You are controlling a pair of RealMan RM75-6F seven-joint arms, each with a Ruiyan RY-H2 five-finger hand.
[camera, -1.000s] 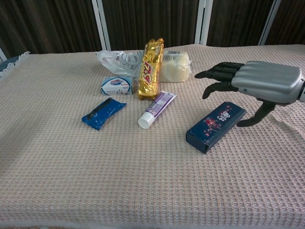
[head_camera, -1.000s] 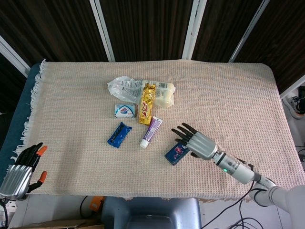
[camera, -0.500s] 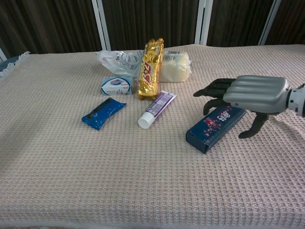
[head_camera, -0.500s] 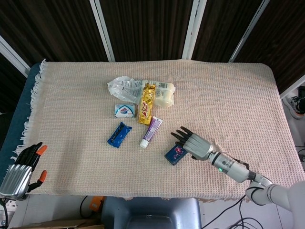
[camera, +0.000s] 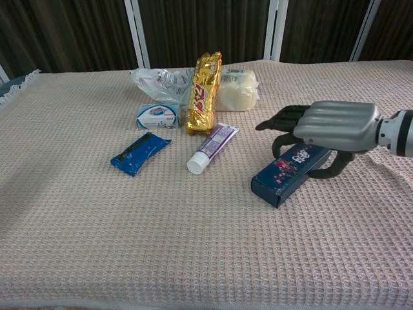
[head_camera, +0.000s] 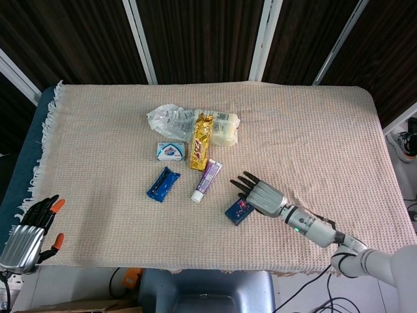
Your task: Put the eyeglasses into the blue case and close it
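The right hand point(camera: 332, 126) hovers low over the far end of a dark blue box point(camera: 292, 172) at the right of centre in the chest view, its fingers point(camera: 281, 119) curved forward over the top of the box and its thumb curled down at the box's right side. Whether it actually grips the box or only cups over it cannot be told. In the head view the same hand point(head_camera: 260, 195) covers the right part of the box point(head_camera: 238, 210), below centre of the frame.

The left hand point(head_camera: 27, 233) hangs off the surface point(head_camera: 313, 137) at the lower left corner of the head view, fingers slightly apart and holding nothing.

No eyeglasses can be made out in either view.

Left of the box lie a purple-and-white tube point(camera: 211, 148), a blue wrapped bar point(camera: 139, 152), a small blue-and-white packet point(camera: 157, 115), an upright gold packet point(camera: 203, 92), a crumpled clear bag point(camera: 161, 82) and a pale yellow pack point(camera: 236, 90), clustered near the upper centre.
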